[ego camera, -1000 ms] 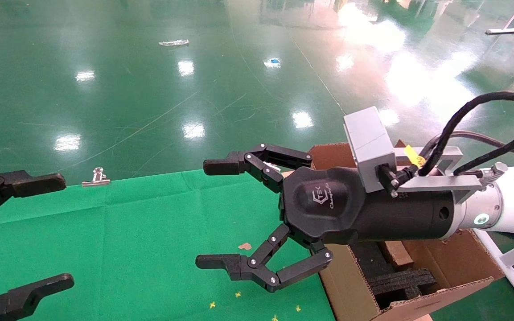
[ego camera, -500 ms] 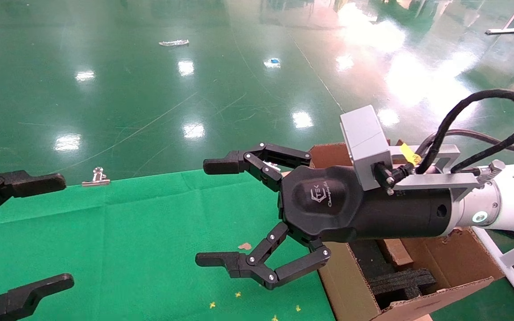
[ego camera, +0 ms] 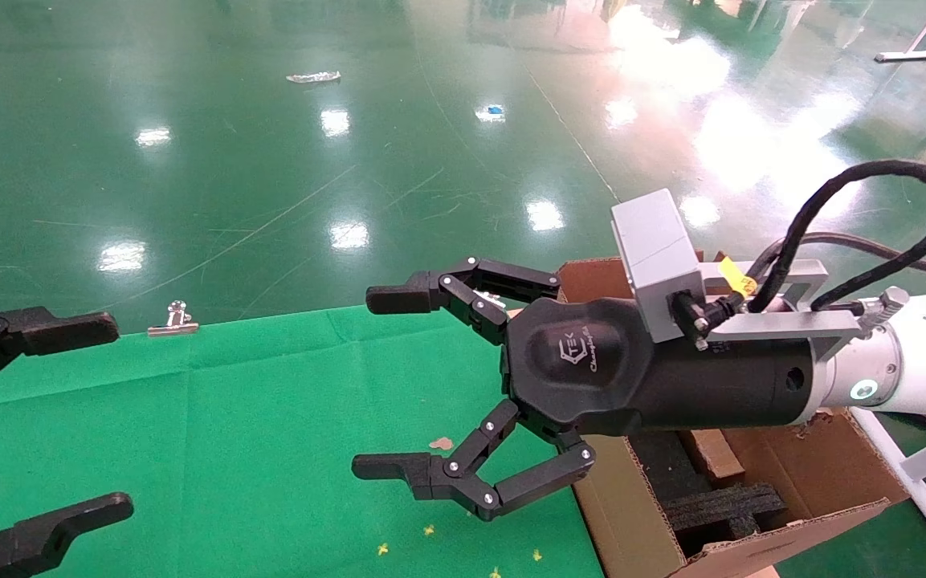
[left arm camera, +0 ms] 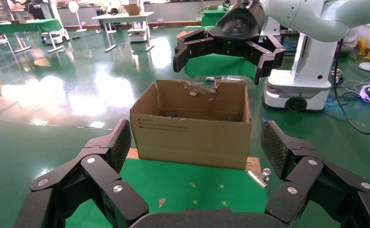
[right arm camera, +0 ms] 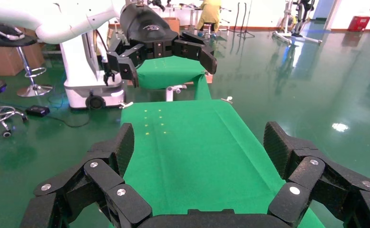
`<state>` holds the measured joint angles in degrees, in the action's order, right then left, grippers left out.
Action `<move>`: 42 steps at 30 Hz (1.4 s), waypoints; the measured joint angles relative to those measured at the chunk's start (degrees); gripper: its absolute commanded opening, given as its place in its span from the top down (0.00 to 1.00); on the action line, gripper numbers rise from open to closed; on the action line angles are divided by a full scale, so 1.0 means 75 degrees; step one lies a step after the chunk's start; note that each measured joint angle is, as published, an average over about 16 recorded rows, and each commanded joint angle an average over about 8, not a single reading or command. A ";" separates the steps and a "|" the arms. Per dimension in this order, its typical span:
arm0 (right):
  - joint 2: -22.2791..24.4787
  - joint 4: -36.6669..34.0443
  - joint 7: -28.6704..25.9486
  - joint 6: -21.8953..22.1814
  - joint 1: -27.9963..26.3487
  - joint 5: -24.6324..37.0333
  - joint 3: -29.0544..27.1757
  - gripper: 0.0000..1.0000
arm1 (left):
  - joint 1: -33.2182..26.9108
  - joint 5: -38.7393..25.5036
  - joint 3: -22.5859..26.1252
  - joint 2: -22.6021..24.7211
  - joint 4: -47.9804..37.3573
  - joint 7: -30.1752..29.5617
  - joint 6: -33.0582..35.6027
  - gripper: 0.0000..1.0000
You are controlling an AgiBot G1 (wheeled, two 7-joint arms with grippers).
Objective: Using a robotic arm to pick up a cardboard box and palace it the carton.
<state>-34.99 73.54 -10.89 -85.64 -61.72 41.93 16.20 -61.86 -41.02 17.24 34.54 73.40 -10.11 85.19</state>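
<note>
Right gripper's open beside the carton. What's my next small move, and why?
Probably draw the right gripper back, clear of the carton: its jaws are open and empty, the green cloth shows no box, and what may be the cardboard box lies inside by the black foam. Left gripper is parked open.

We count two grippers: left (ego camera: 69,417), right (ego camera: 386,381). One carton (ego camera: 824,474), several clips (ego camera: 173,319), one green cloth (ego camera: 230,417), one cardboard box (ego camera: 713,456).
</note>
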 measured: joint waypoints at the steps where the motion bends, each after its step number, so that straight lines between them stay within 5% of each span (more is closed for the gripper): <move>1: 0.0000 0.0000 -0.0001 0.0000 -0.0001 0.0000 0.0001 0.00 | 0.0000 0.0000 0.0000 0.0000 0.0000 0.0000 0.0000 0.00; 42: 0.0003 -0.0003 -0.0007 0.0009 -0.0017 0.0011 0.0016 0.00 | 0.0000 0.0000 0.0000 0.0000 0.0000 0.0000 0.0000 0.00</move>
<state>-34.97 73.52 -10.94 -85.57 -61.84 42.01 16.32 -61.86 -41.02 17.24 34.54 73.40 -10.11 85.19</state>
